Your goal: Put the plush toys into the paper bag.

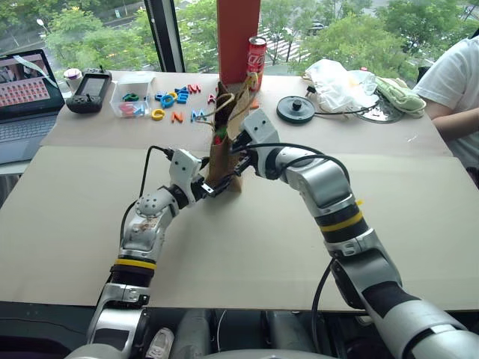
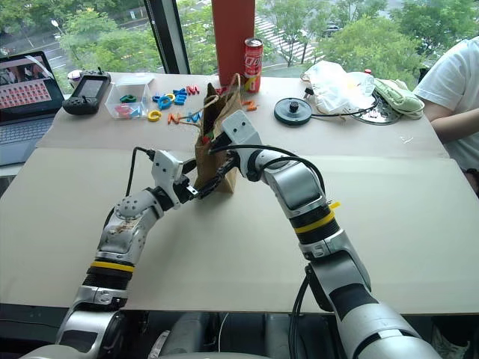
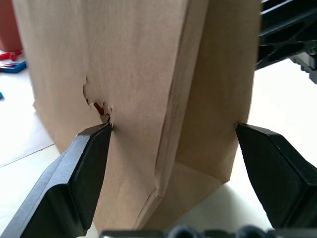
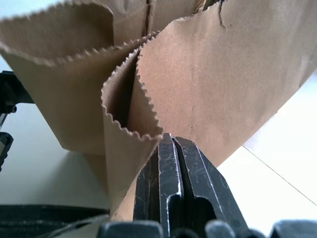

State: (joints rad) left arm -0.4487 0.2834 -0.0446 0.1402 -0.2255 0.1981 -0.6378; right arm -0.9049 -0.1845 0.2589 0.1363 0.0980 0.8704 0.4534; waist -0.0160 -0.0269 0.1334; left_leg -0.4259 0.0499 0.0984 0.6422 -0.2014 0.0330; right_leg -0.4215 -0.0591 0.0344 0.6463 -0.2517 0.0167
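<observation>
The brown paper bag (image 1: 224, 153) stands upright in the middle of the table, its twine handles at the top. Its open top shows a bit of red and green plush toy (image 1: 219, 137), and a tear in its side shows a bit of red in the left wrist view (image 3: 99, 108); the rest of the plush toys is hidden inside. My left gripper (image 3: 173, 126) is open, one finger on each side of the bag's lower part. My right gripper (image 4: 168, 139) is shut, its tips against the bag's serrated upper rim (image 4: 126, 129). I cannot tell whether paper is pinched between them.
Behind the bag are colourful plastic letters (image 1: 176, 97), a clear box (image 1: 131, 97), a red pillar (image 1: 238, 37) and a cola can (image 1: 256, 54). A laptop (image 1: 26, 97) and controller (image 1: 88, 91) lie far left. A white plastic bag (image 1: 340, 82) and a person's arm (image 1: 456, 112) are at the right.
</observation>
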